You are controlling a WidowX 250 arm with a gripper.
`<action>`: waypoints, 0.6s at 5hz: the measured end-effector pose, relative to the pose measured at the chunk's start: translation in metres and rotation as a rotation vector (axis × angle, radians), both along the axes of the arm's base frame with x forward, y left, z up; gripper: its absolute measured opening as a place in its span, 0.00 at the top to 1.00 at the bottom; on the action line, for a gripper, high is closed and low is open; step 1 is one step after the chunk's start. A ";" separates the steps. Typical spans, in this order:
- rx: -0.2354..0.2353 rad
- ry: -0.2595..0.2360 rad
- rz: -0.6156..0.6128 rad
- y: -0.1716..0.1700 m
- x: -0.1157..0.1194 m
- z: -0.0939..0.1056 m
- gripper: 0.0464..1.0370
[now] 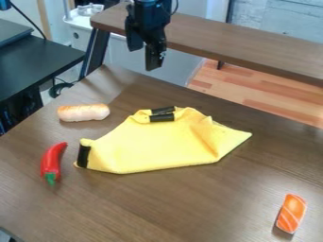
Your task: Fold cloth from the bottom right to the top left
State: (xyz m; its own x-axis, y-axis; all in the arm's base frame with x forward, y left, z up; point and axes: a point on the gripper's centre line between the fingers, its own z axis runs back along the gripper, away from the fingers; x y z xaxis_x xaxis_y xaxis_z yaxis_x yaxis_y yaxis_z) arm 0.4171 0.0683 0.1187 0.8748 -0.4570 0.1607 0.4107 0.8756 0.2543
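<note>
Gripper [144, 59]: hanging near the surface's [157, 203] far left corner, fingers [155, 56] standing apart
Yellow cloth [157, 146]: lying partly folded, toward the far edge
Red pepper [53, 162]: resting just beside the cloth's left end

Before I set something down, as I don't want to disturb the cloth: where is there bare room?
The widest bare patch of the table lies below the yellow cloth, left of the orange sushi piece. Another lies between that piece and the cloth's right tip. It's crowded left, where the red chili sits near the cloth's corner.
</note>
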 end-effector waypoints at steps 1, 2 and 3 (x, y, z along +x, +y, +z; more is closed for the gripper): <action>-0.010 0.041 -0.002 -0.001 -0.001 -0.018 0.04; -0.033 0.048 -0.067 -0.007 -0.002 -0.044 0.04; -0.074 0.068 -0.120 -0.015 -0.004 -0.074 0.04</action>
State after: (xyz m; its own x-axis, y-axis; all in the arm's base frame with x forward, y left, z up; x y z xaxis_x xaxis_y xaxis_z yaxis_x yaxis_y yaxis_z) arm 0.4131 0.0531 0.0446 0.8247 -0.5481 0.1396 0.5277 0.8344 0.1590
